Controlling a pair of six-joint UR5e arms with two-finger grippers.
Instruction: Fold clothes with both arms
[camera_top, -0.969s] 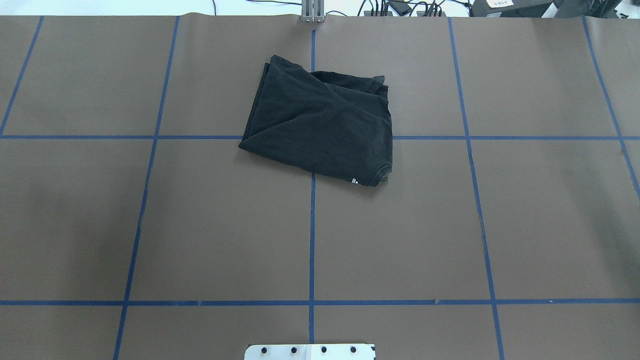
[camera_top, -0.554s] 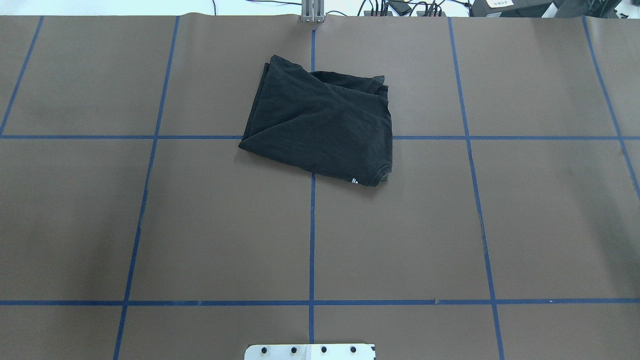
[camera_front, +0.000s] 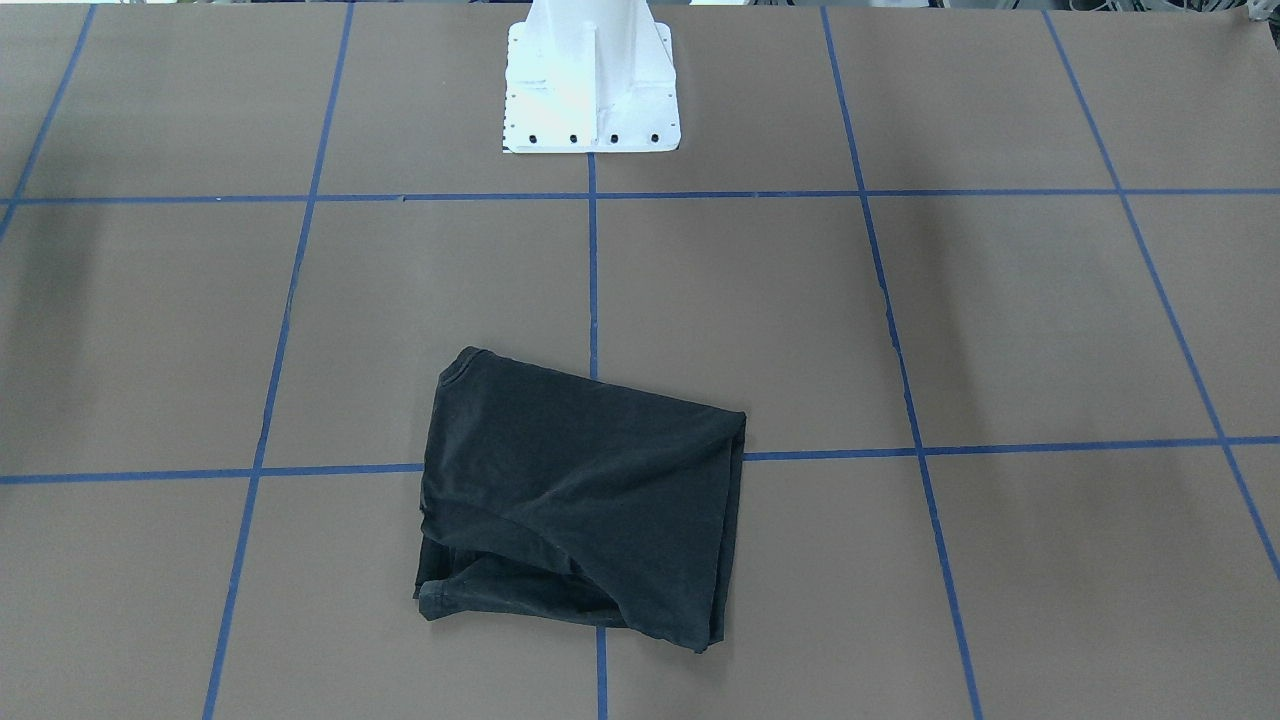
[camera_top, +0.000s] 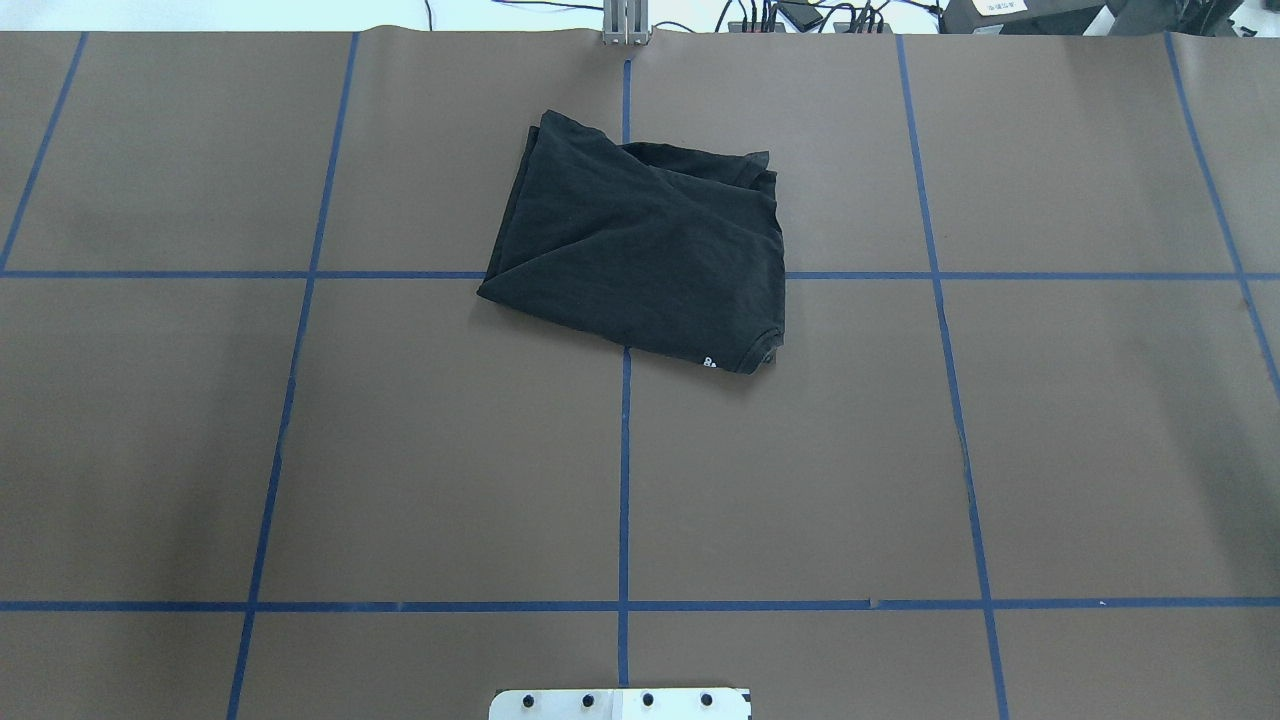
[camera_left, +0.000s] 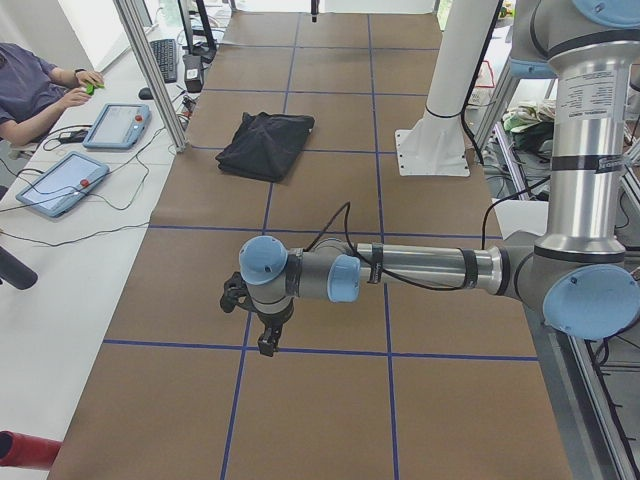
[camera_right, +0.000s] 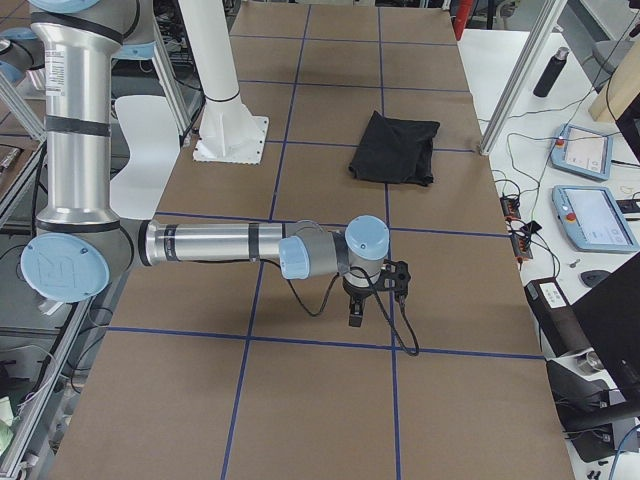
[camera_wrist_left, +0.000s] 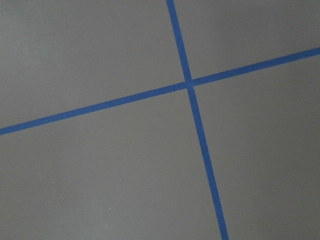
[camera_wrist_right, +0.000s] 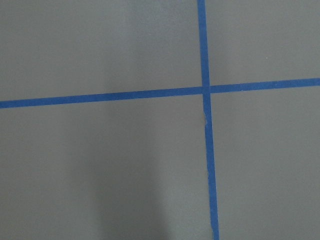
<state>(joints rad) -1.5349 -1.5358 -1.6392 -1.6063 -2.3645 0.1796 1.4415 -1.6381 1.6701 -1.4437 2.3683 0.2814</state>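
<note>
The black T-shirt (camera_top: 640, 255) lies folded into a rough rectangle on the brown table, far of centre in the overhead view, with a speck of white logo (camera_top: 709, 361) at its near edge. The shirt also shows in the front-facing view (camera_front: 580, 500) and both side views (camera_left: 265, 143) (camera_right: 395, 147). No gripper touches it. My left gripper (camera_left: 262, 335) hangs low over the table far off toward the left end; my right gripper (camera_right: 357, 310) hangs likewise toward the right end. I cannot tell whether either is open or shut. Both wrist views show only bare mat with crossing tape.
The white pedestal base (camera_front: 590, 90) stands at the robot's side of the table. Blue tape lines (camera_top: 624, 480) grid the brown mat. A person (camera_left: 30, 85) sits beyond the far edge with touch pendants (camera_left: 115, 125) and cables; an aluminium post (camera_left: 150, 70) stands there.
</note>
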